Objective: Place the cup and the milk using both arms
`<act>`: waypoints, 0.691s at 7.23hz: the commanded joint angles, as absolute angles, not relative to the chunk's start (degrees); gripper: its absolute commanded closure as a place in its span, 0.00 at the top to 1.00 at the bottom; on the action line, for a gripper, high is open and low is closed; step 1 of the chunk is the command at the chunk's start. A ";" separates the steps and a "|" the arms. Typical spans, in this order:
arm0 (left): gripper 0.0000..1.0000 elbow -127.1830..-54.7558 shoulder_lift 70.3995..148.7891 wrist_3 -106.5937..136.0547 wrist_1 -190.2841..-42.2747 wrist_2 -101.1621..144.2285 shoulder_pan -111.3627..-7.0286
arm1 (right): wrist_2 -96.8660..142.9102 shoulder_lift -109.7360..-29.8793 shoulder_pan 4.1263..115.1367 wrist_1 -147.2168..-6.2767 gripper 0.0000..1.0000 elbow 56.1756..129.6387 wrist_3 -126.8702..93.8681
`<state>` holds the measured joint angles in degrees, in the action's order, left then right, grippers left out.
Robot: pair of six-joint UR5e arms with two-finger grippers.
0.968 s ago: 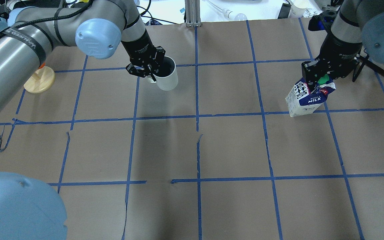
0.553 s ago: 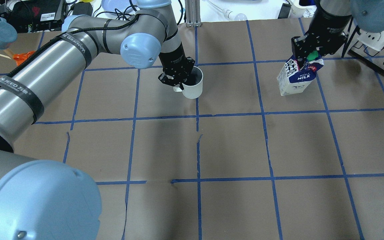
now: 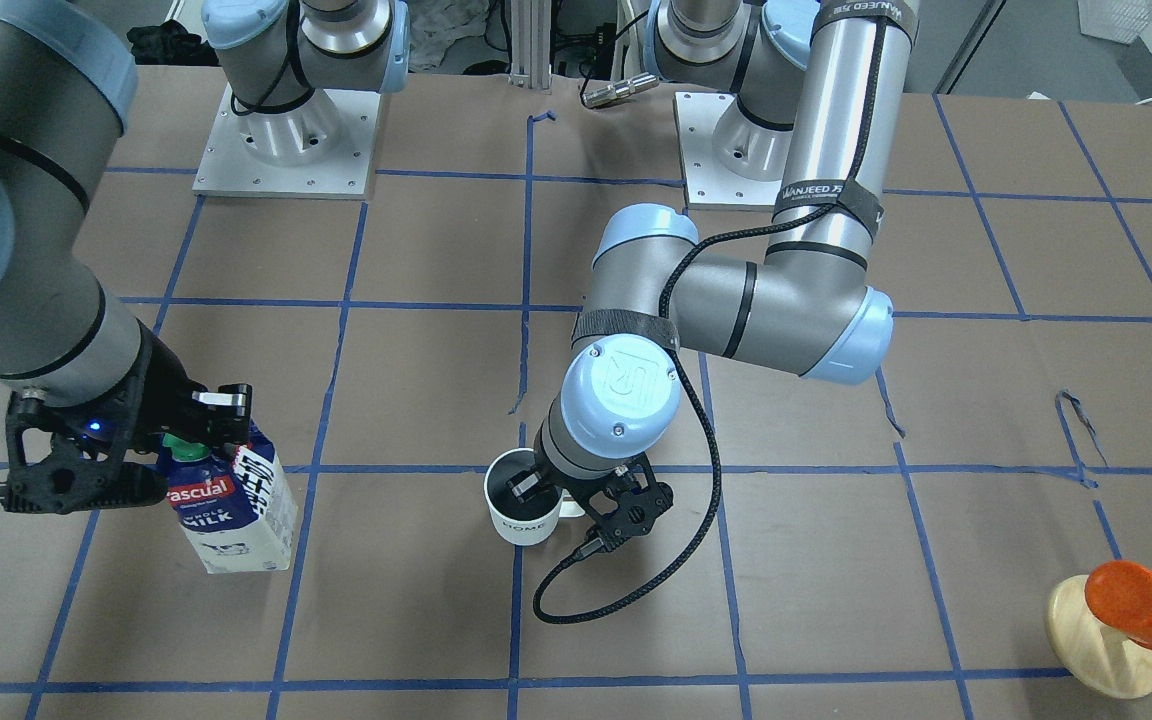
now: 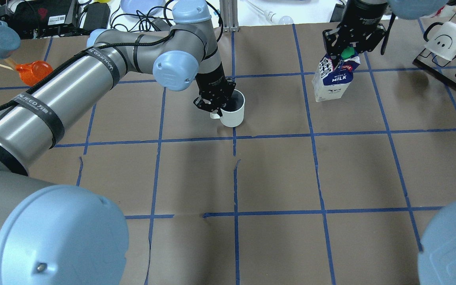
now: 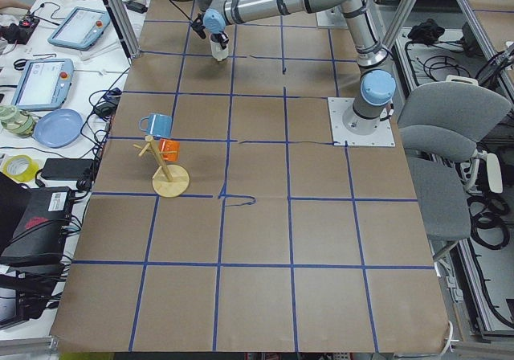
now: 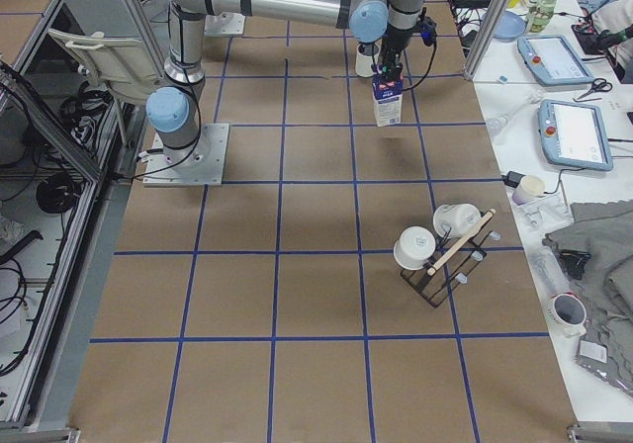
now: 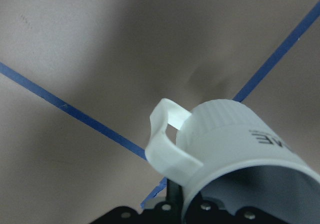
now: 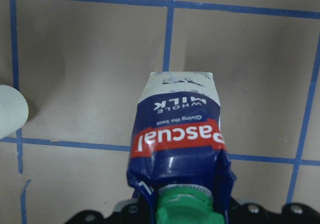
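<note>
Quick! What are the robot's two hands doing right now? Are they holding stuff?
Left hand: closed on the rim of the cup.
Right hand: closed on the top of the milk.

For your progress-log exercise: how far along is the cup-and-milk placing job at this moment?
Done: both grasps. In hand: the left end effector clamps the cup by its rim near the handle; the right end effector pinches the tilted milk by its top. Left: set both down and release.

The cup (image 7: 235,134) sat low and right, handle to the left, over brown table (image 7: 75,39) crossed by blue tape (image 7: 70,110) lines
</note>
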<state>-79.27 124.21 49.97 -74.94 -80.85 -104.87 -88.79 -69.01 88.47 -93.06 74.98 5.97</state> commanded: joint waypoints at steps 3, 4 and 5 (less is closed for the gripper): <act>1.00 -79.19 121.39 46.52 -74.96 -80.94 -103.02 | -88.16 -67.77 96.39 -93.60 0.05 75.41 -4.46; 1.00 -79.02 119.20 39.71 -76.71 -81.21 -100.66 | -88.15 -67.76 99.72 -93.69 0.05 76.37 -8.40; 1.00 -78.58 116.40 32.85 -78.38 -81.30 -98.29 | -87.81 -67.59 102.37 -97.43 0.05 77.94 -12.00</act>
<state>-78.99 119.33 40.28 -76.53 -81.11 -100.90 -88.08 -67.76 99.01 -94.63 76.43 -7.71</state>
